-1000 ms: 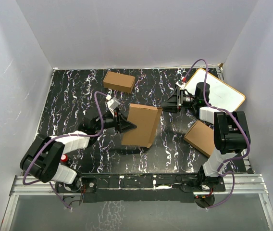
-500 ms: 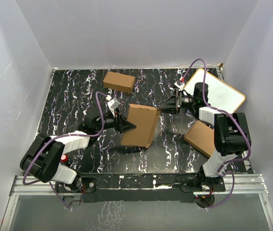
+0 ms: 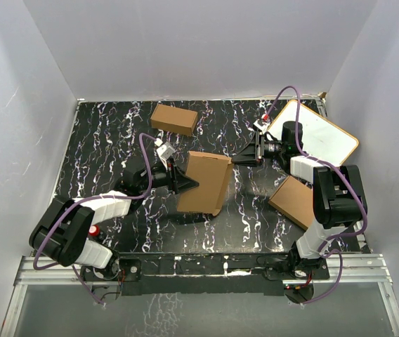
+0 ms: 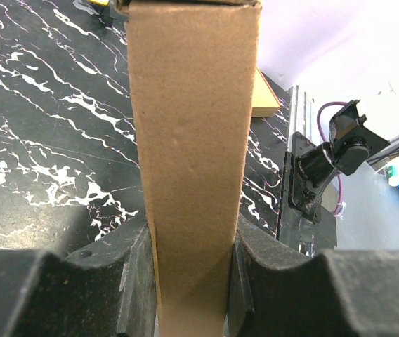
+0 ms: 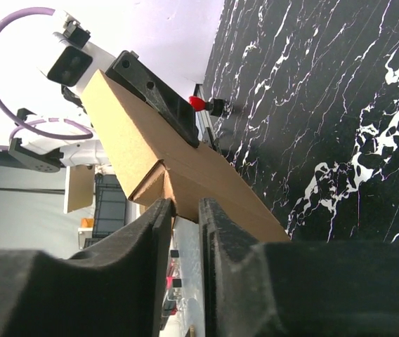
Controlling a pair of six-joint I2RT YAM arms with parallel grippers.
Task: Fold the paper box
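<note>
cardboard items 3: paper box tilted, mid-table; small carton beyond it; flat carton to its right | left end effector: clamping the paper box's left edge | right end effector: fingers nearly together at its far-right corner, grip unclear

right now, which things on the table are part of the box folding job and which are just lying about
In the job: paper box, gripped by left hand; right hand close to its corner.
Lying about: small carton, flat carton, white board.
</note>
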